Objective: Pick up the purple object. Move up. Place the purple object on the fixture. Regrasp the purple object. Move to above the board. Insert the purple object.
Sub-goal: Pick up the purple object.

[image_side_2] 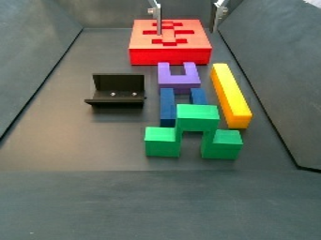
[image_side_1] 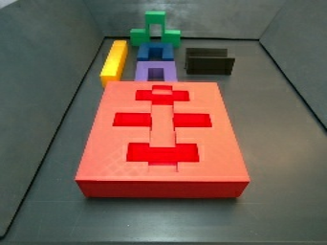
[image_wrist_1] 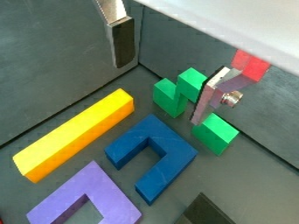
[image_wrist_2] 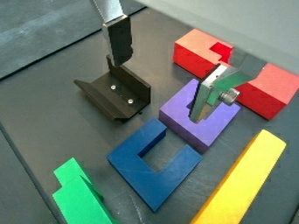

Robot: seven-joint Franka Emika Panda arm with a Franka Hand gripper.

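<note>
The purple object [image_side_2: 179,75] is a U-shaped block lying flat on the dark floor between the board [image_side_2: 172,36] and the blue block; it also shows in both wrist views [image_wrist_1: 79,203] [image_wrist_2: 187,121] and in a side view [image_side_1: 156,72]. The red board [image_side_1: 160,134] has darker recesses. The black fixture [image_side_2: 119,91] [image_wrist_2: 114,94] [image_side_1: 209,63] stands beside the purple object. My gripper [image_wrist_2: 165,68] [image_wrist_1: 167,68] is open and holds nothing, high above the pieces. Only its fingertips [image_side_2: 157,9] show, at a side view's upper edge.
A yellow bar [image_side_2: 230,92] [image_wrist_1: 76,131] lies alongside the purple and blue pieces. The blue block [image_side_2: 175,98] [image_wrist_2: 158,157] is by the purple one's closed side. A green block sits beyond it. Grey walls [image_side_1: 64,57] enclose the floor.
</note>
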